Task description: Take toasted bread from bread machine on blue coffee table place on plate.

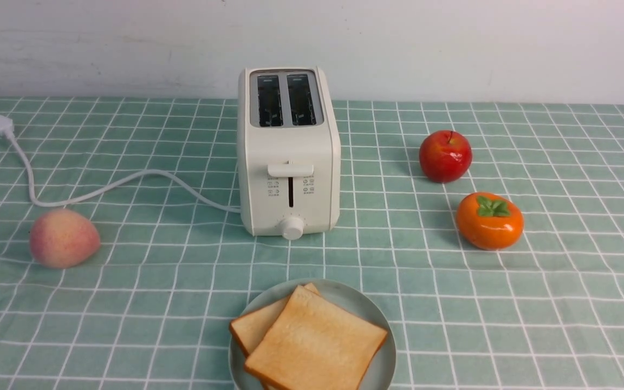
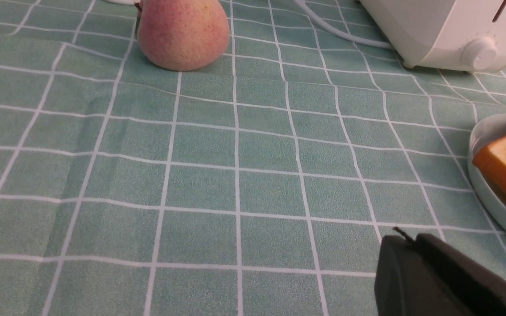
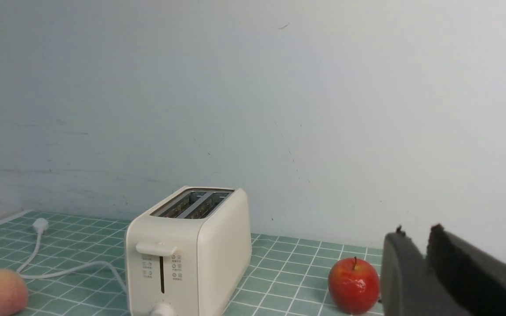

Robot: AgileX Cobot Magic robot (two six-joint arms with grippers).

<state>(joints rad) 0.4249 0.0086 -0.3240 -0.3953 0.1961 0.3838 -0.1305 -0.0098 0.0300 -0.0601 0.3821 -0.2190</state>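
Bread machine [image 1: 288, 157]: cream-white body, dark slots, small grey printed icons, centre of my front view.
Cord [image 1: 101, 187]: white, left of centre.
Toasted bread [image 1: 314, 344]: pale golden faces, orange-brown crusts, bottom centre.
Plate [image 1: 361, 303]: pale blue-green, plain.
Blue coffee table [image 1: 507, 325]: teal-green cloth, white grid.
Peach [image 1: 64, 238]: pink-yellow, lower left.
Apple [image 1: 445, 156]: glossy red.
Persimmon [image 1: 489, 220]: orange, green leaf cap.
My fingers [image 3: 411, 272]: matte black.
Wall [image 1: 453, 43]: off-white.

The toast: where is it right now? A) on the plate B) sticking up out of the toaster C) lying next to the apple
A: both slices of toast lie overlapping on the plate, and the toaster has two empty slots.
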